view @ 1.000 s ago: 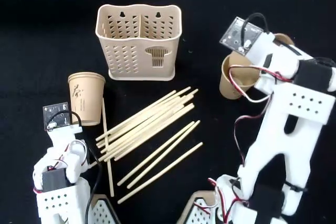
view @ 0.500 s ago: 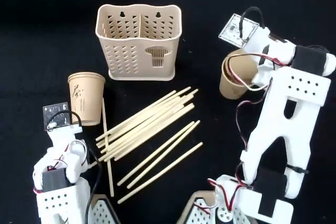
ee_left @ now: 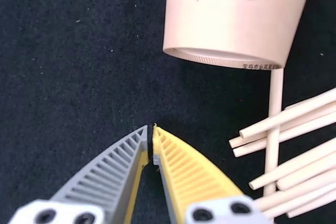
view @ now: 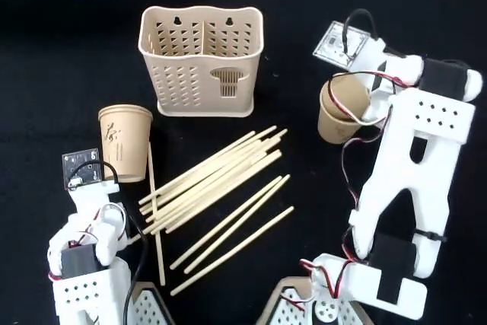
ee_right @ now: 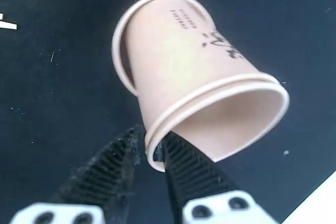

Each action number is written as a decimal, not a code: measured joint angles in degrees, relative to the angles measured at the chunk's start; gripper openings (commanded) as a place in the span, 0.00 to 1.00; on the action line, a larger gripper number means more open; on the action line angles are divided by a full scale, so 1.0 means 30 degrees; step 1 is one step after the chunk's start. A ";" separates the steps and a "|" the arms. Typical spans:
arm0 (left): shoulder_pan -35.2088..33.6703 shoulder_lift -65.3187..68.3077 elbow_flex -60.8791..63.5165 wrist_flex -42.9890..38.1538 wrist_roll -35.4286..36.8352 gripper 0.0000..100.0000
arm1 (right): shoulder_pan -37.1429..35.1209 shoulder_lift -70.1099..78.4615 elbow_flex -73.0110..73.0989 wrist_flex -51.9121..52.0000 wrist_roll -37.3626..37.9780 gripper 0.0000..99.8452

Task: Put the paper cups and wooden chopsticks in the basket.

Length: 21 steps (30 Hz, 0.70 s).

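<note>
Grips with the right pincer the rim of 2 nested paper cups, fingers closed down with the cup wall between them. Holds the pair tilted, mouth nearest the wrist and bases angled away; clear of the bench.

Looking outward in the high view, finds the basket across a strip of bare bench, upright, mouth up, split into 2 compartments. Probably calls for lowering the held cups into the other paper cup beneath them, then a release there. Leaves room enough, with nothing between cups and basket and the wooden chopsticks fanned out well apart from that path.

Shows the left pincer shut tip to tip on nothing, near the narrow base of a single paper cup, with 1 chopstick right beside that cup.
</note>
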 measured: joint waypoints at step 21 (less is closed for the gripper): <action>0.0000 0.0000 0.0000 0.0000 0.0000 0.03 | 0.0000 0.2432 -0.2110 0.2227 0.1377 0.01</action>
